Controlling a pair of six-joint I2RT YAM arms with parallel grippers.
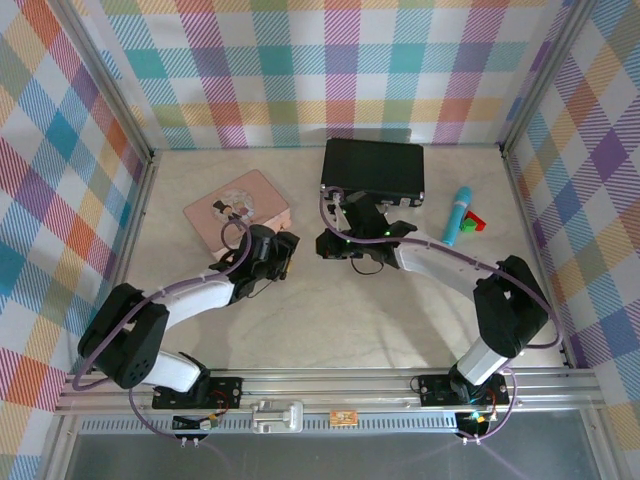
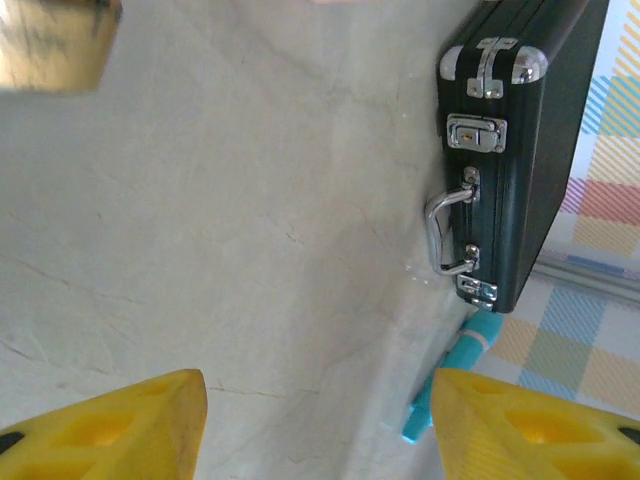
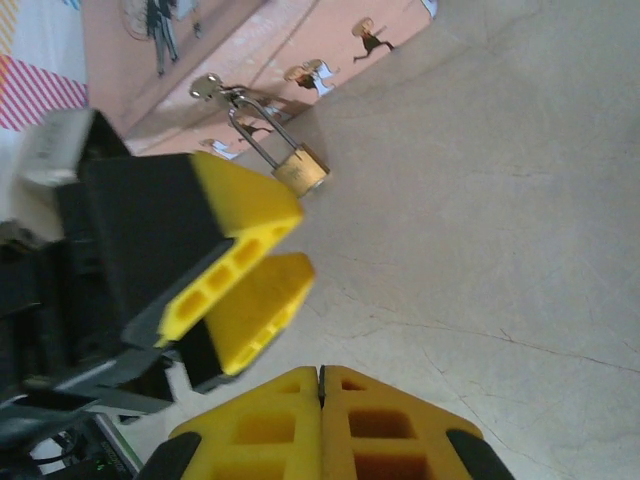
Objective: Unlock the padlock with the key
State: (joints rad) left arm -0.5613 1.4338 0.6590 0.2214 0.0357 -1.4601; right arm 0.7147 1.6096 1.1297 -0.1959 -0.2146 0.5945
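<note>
pink tin (image 1: 237, 212) sits at the left rear of the bench (image 1: 350, 320). padlock (image 3: 300, 170) is at the tin's edge, its shackle running up to the tin's metal fitting. left hand (image 2: 318, 390) is just right of the tin, fingers spread, nothing between them. right hand (image 3: 320, 378) is beside it, fingers pressed together. black case (image 1: 373, 170) is behind them, teal marker (image 1: 458, 215) far right.

In the top view, the white-and-black left arm (image 1: 195, 297) and white-and-black right arm (image 1: 440, 260) bend toward mid-frame. The yellow-fingered left gripper (image 2: 315, 425) gapes with nothing between its fingers; the yellow-fingered right gripper (image 3: 320, 425) is pressed closed.
</note>
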